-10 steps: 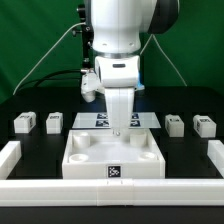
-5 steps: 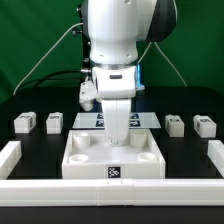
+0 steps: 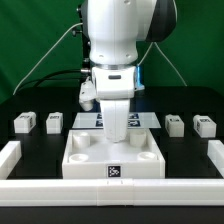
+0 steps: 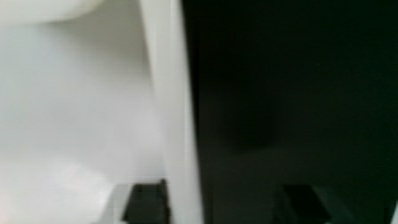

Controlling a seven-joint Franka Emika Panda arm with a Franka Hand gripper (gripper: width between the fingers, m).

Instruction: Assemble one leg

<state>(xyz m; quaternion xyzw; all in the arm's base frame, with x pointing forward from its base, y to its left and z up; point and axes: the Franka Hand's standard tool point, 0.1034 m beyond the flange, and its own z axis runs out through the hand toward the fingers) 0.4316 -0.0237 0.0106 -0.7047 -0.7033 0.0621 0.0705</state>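
At the near edge of the black table [image 3: 30,146] a white rail [image 3: 60,190] runs across the front, and its two side arms turn back at eight and four o'clock of the scene. Just behind it, at six o'clock, sits the large white tray [image 3: 85,158] with round corner sockets, a small black-and-white tag [image 3: 115,172] on its front wall.

The gripper [image 3: 118,132] hangs straight down over the middle of the tray, its tips low at the tray's back part; from this side I cannot tell whether they touch it. In the blurred wrist view the fingers [image 4: 143,205] stand apart with nothing held between them: one is on the white side of the tray's rim and the other on the black table side.

The four legs lie on the table untouched, well apart from the gripper, in a row behind the tray. The outer left leg [image 3: 24,122] and the inner left leg [image 3: 54,121] are at ten o'clock of the tray. The inner right leg [image 3: 175,123] and the outer right leg [image 3: 204,125] are at two o'clock.

At twelve o'clock, just behind the tray, the marker board [image 3: 150,119] lies flat, partly hidden by the gripper. The bulky white arm [image 3: 120,40] rises above it against a green backdrop [image 3: 30,40].
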